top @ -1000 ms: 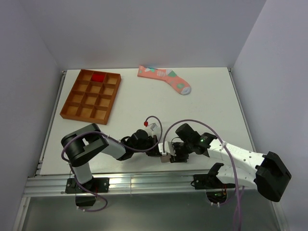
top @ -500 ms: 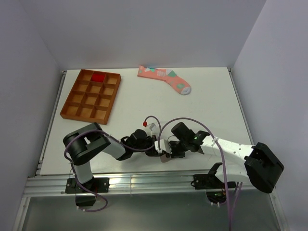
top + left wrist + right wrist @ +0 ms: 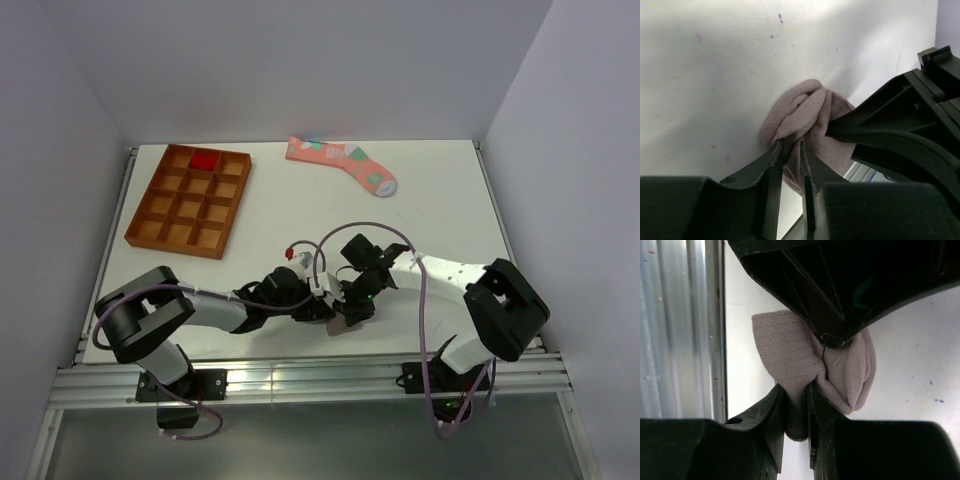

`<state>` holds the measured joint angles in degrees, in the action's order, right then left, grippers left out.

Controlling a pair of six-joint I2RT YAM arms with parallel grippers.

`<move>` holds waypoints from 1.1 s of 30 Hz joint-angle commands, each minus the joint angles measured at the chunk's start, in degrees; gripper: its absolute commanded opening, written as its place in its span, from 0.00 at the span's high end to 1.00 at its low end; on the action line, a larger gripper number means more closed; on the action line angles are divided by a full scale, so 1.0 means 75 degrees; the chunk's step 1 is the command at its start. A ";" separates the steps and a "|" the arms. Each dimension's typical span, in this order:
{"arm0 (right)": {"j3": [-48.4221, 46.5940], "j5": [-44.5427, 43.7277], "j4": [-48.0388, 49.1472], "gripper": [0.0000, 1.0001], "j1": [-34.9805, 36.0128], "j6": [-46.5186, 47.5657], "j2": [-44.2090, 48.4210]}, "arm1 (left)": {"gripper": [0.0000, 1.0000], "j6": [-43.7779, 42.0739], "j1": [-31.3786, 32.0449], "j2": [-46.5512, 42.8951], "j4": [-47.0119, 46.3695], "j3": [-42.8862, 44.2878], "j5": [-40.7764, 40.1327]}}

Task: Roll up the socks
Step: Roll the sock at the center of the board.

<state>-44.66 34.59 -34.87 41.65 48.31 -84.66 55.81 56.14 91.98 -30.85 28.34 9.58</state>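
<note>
grey sock (image 3: 345,325): bunched into a loose lump on the table (image 3: 430,210), at its near edge, just beside the rail (image 3: 700,315).
long axis: none clear; the folds are doubled over, and in the right wrist view the lump spreads sideways.
left gripper (image 3: 792,150): comes in from the left; jaws nearly together, just opening, with no fold of the sock pinched between them.
right gripper (image 3: 796,392): comes in from the right; jaws nearly together, clamped on the opposite fold.
key relation: the sock lies directly between the two grippers, which all but touch over it. Neither arm is nearer.
judgement: the roll is partly formed. The next tuck needs one grip to hold while the other turns.
pink sock (image 3: 345,162): flat at the far edge, well apart, not rolled.
red sock (image 3: 205,160): in a far-row cell of the tray (image 3: 131,238).
</note>
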 commanded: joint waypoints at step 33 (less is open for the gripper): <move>-0.2365 -0.0030 -0.2053 0.88 -0.0924 -0.0911 -0.3489 | 0.48 -0.1593 0.0425 -0.0969 -0.1396 -0.0710 -0.0352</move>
<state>-63.16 44.07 -52.84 34.96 40.14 -107.55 46.26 58.96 83.26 -39.22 19.66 4.40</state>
